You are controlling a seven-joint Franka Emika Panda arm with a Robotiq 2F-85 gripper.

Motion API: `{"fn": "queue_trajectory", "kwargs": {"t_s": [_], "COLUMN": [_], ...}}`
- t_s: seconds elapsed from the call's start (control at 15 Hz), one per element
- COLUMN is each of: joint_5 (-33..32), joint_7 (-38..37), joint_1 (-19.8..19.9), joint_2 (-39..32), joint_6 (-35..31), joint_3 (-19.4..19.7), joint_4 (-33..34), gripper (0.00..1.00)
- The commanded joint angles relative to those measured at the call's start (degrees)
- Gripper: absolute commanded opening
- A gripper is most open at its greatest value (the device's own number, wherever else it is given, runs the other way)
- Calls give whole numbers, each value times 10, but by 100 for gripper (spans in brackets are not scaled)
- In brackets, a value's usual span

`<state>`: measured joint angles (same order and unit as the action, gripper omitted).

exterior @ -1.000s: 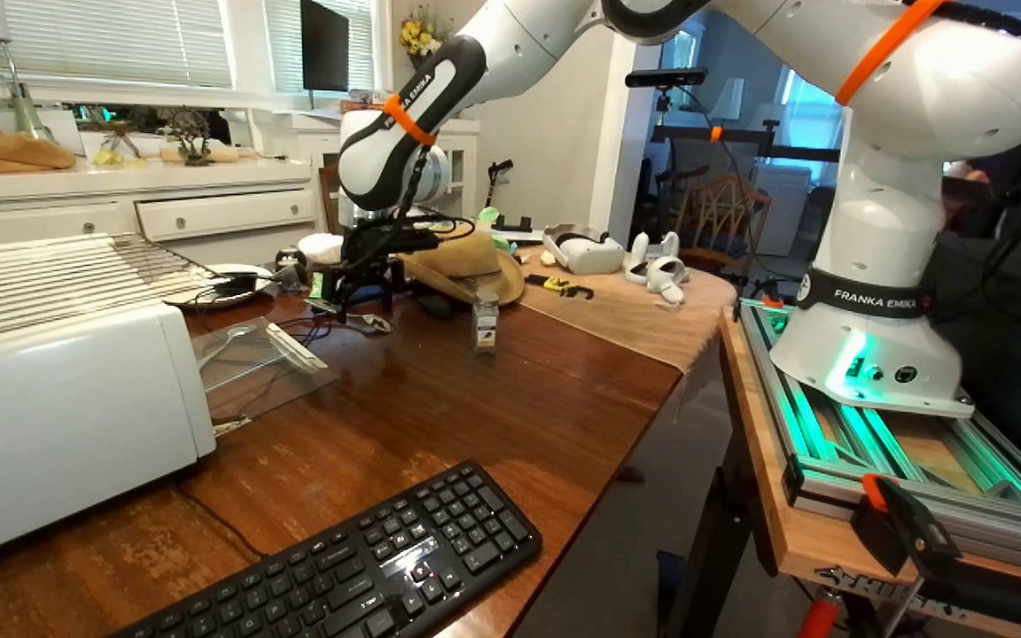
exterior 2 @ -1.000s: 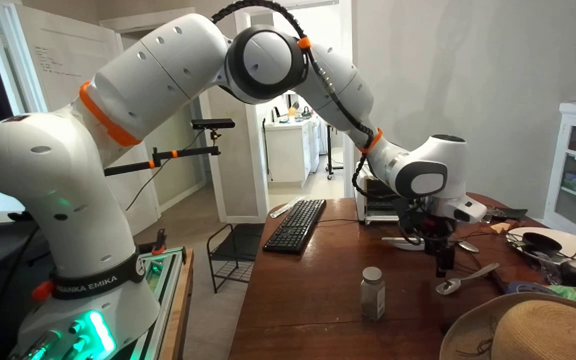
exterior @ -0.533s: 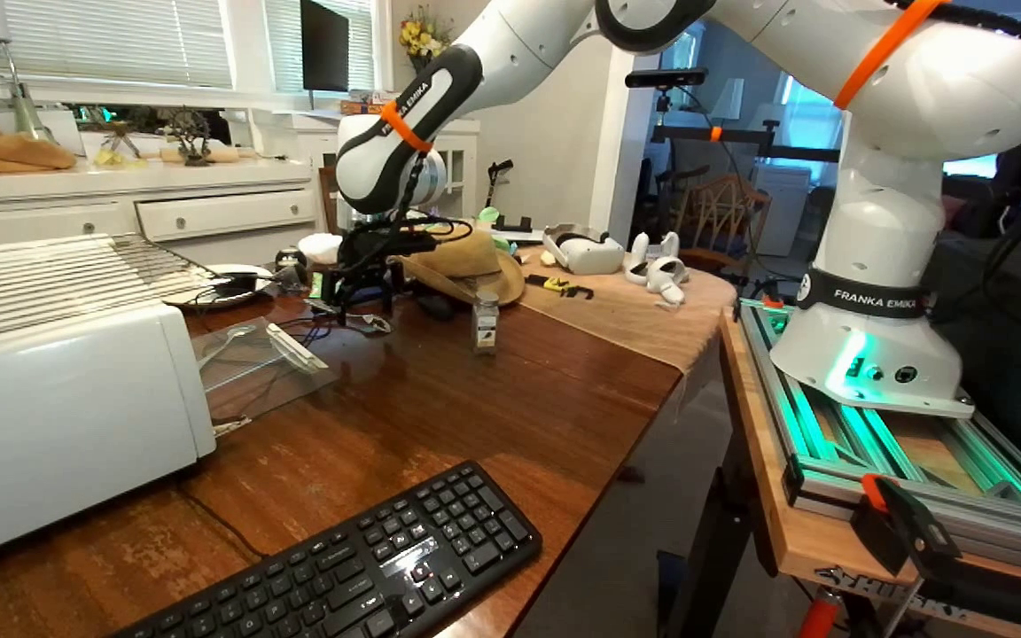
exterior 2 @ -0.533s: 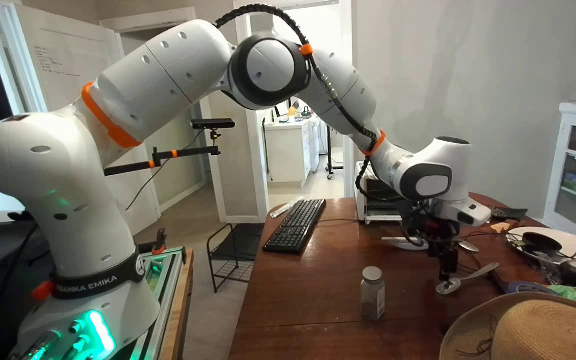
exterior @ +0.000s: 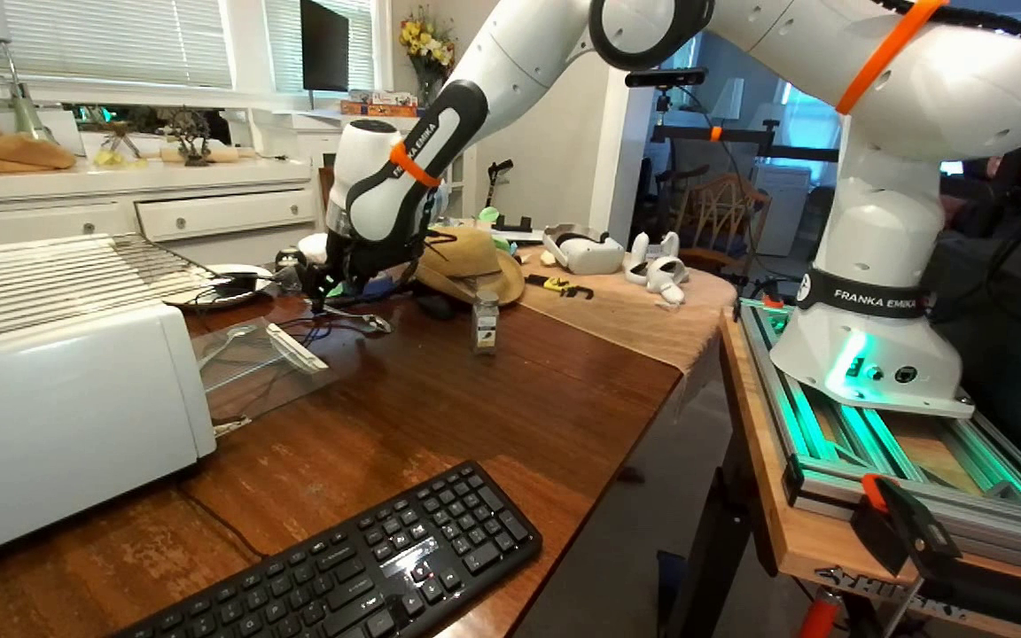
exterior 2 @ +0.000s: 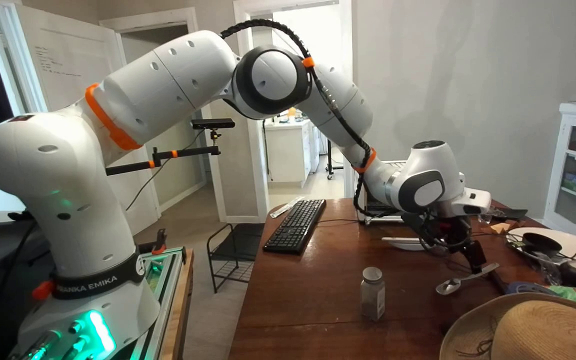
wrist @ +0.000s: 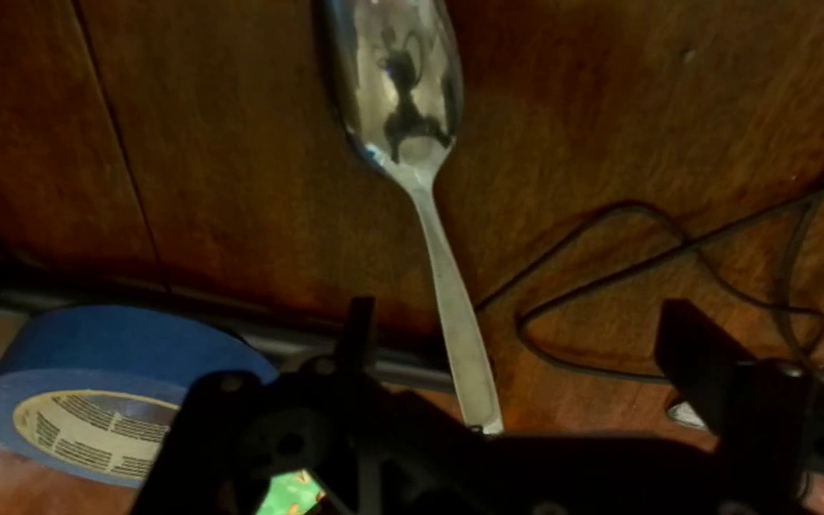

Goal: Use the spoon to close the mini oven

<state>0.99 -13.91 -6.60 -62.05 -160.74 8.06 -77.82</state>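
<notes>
Low over the desk (exterior 2: 318, 300), the tool (wrist: 519, 329) sits at a slant in both exterior views; fingers (wrist: 360, 329) spread wide. Spoon (wrist: 432, 218) lies on the wood right beneath the tool, handle running back through the gap, closer to one finger but visibly apart from each; spoon's bowl points out ahead of the tool, shiny, with a dark reflection. Contact between fingertips and desk: cannot tell. Past the nearer finger, just beside the tool, a roll of blue tape (wrist: 111, 350); something green (wrist: 290, 493), mostly hidden behind the tool's dark frame. On the spoon's opposite flank, a dark cable (wrist: 691, 247) loops close to the second finger. In an exterior view, lidded glass jar (exterior 2: 372, 295), straw hat (exterior 2: 548, 330) and white plate (exterior 2: 575, 240) all near the tool, jar upright, black dish (exterior 2: 542, 242) on the plate; black keyboard (exterior 2: 295, 227) well apart. Mini oven (exterior: 76, 416) well apart from the tool too, in an exterior view; its glass door (exterior: 262, 368) is down, reaching out on the tool's side.
</notes>
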Motion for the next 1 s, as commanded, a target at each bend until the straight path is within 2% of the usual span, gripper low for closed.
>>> {"fn": "queue_trajectory", "kwargs": {"t_s": [0.0,0.2,0.47,0.53,0.87,0.93], "joint_5": [-29,-26,-17,-17,-14,-14], "joint_7": [43,49,20,16,15,13], "joint_1": [5,11,5,4,7,4], "joint_2": [-43,-58,-52,-49,-42,-41], "joint_6": [-29,-29,-20,-18,-2,-2], "joint_3": [3,8,31,33,24,25], "joint_4": [43,64,54,48,32,28], "gripper": [100,100,91,95,85,80]}}
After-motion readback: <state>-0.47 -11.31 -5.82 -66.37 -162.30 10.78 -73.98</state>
